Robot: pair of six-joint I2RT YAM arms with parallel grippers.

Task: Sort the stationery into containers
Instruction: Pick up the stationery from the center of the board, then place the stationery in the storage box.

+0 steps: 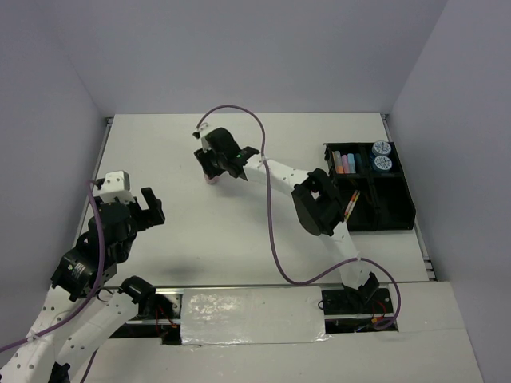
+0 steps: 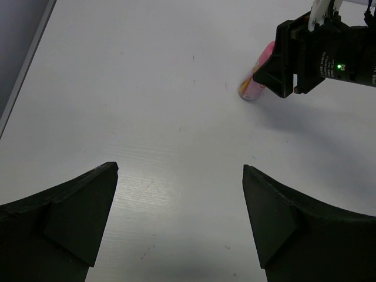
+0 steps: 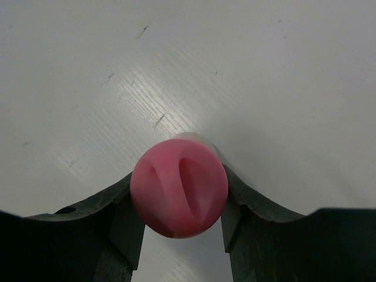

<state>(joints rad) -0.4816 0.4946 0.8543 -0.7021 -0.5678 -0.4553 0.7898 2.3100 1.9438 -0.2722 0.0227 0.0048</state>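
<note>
The pink bottle (image 3: pixel 179 187) sits between my right gripper's (image 3: pixel 179 205) fingers, which press its rounded cap from both sides. In the top view the right gripper (image 1: pixel 215 165) is at the table's far middle, with the bottle (image 1: pixel 211 179) showing just below it; the left wrist view also shows the bottle (image 2: pixel 254 87). The black organiser tray (image 1: pixel 395 214) stands at the right, holding two patterned-lid tubs (image 1: pixel 382 156), short markers (image 1: pixel 343 162) and thin pens (image 1: pixel 351 205). My left gripper (image 1: pixel 149 209) is open and empty over bare table (image 2: pixel 180 176).
Grey walls enclose the white table (image 1: pixel 239 231) on the left, back and right. The right arm's purple cable (image 1: pixel 271 231) loops across the middle. The tray's near right compartments look unfilled.
</note>
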